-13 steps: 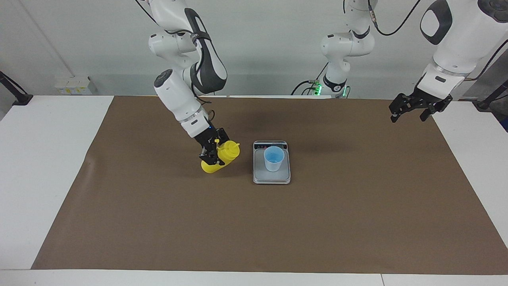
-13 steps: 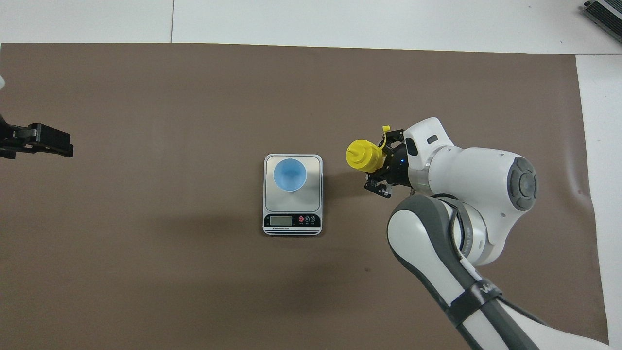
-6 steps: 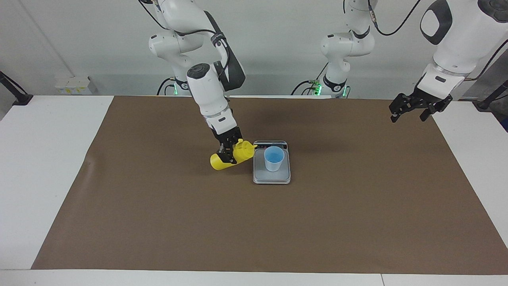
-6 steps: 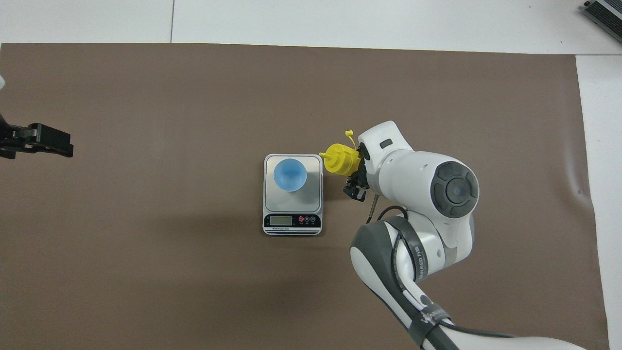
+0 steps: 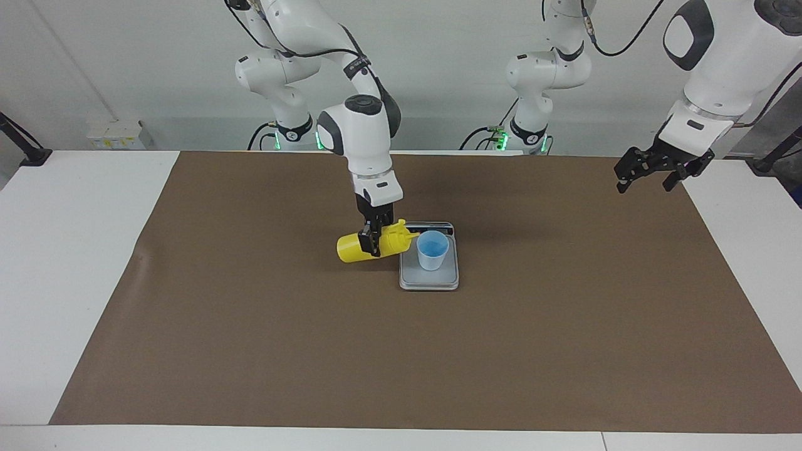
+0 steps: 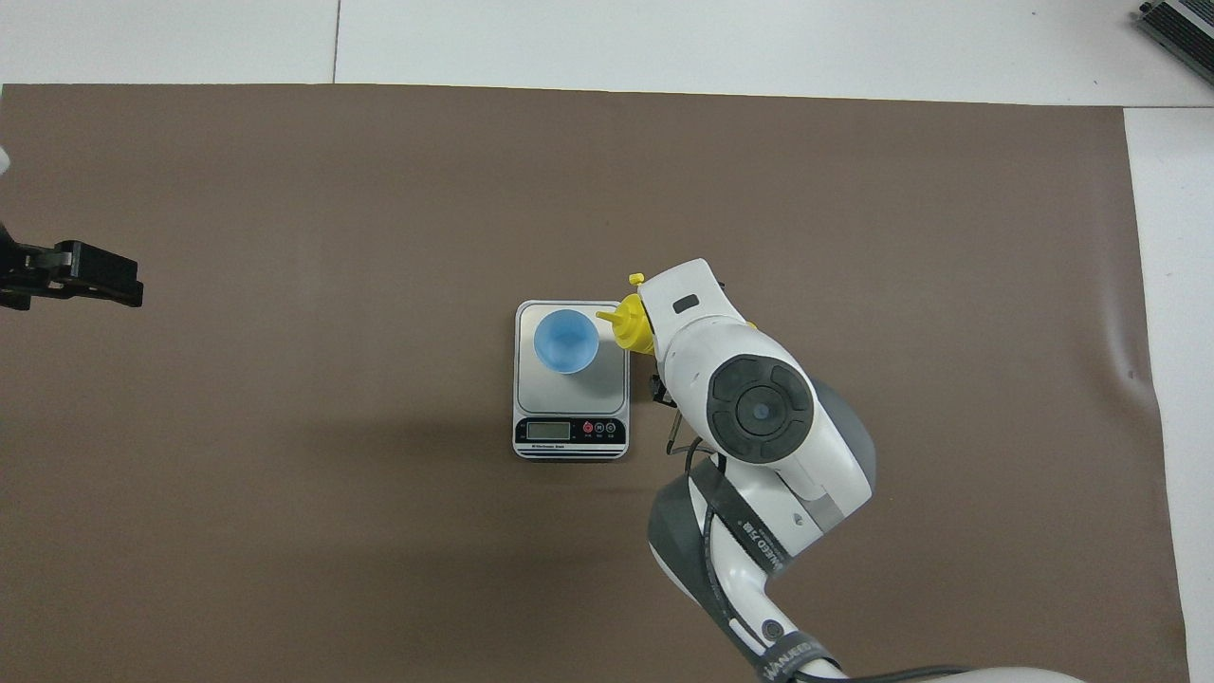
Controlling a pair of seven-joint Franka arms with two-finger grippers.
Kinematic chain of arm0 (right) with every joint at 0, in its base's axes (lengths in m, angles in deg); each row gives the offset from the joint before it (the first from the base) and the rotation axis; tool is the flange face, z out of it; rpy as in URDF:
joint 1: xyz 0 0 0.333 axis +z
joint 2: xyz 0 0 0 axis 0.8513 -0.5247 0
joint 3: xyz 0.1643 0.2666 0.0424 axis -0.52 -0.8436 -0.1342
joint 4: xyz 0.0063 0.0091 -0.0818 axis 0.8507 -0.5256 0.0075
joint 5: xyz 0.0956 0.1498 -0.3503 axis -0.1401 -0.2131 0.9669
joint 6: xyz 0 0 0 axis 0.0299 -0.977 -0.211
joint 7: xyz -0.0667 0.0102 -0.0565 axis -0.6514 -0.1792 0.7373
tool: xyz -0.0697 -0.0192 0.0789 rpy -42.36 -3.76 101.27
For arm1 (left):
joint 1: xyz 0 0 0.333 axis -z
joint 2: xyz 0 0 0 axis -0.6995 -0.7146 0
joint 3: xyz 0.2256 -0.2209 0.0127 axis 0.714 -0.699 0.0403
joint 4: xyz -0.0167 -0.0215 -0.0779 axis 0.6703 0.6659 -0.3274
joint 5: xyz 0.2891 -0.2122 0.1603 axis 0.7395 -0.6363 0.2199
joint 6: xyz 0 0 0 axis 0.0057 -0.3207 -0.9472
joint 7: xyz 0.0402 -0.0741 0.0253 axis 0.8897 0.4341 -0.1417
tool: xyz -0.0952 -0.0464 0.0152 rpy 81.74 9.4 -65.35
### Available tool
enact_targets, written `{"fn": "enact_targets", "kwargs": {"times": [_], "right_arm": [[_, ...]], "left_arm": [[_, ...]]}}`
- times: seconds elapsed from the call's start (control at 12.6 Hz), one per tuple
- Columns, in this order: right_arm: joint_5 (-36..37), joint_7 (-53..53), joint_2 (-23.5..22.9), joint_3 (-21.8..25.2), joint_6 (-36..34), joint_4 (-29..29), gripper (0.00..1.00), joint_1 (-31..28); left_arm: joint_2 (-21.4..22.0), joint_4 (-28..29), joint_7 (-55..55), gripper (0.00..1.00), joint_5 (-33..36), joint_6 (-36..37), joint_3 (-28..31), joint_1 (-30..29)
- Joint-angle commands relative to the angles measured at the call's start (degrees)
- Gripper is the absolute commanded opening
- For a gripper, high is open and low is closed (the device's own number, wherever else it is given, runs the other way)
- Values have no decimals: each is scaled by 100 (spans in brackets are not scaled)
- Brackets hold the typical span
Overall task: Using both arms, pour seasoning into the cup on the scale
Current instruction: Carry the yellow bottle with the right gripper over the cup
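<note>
My right gripper (image 5: 373, 243) is shut on the yellow seasoning bottle (image 5: 354, 248) and holds it almost on its side well above the mat. The nozzle points at the light blue cup (image 5: 433, 249), with its tip close to the rim over the scale's edge. The cup stands upright on the silver-grey scale (image 5: 429, 281), whose display strip faces the robots. In the overhead view the right arm covers its gripper; only the bottle's top (image 6: 630, 323) shows beside the cup (image 6: 565, 341) and the scale (image 6: 610, 381). My left gripper (image 5: 645, 178) is open and empty, and waits in the air over the mat's edge at the left arm's end (image 6: 90, 278).
A brown mat (image 5: 401, 351) covers most of the white table (image 5: 69, 250). The scale sits near the mat's middle. Bare white table borders the mat at both ends.
My right arm has swung toward the scale and tipped the bottle from a slant to nearly level, bringing the nozzle to the cup's rim. The left arm has not moved.
</note>
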Motion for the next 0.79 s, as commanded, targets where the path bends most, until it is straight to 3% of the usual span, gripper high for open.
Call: {"fn": "enact_targets", "kwargs": {"times": [0.0, 0.24, 0.55, 0.71], "right_arm": [[373, 199, -39, 6, -361, 242, 8, 14], [901, 217, -30, -3, -826, 479, 7, 49], [1568, 426, -126, -3, -907, 462, 7, 278], [2269, 707, -205, -3, -1143, 488, 5, 445]], "left_arm": [[105, 80, 50, 100, 53, 54, 4, -12], [105, 71, 50, 100, 53, 54, 4, -12], [105, 71, 50, 100, 53, 46, 4, -12], [105, 80, 50, 100, 53, 54, 4, -12]]}}
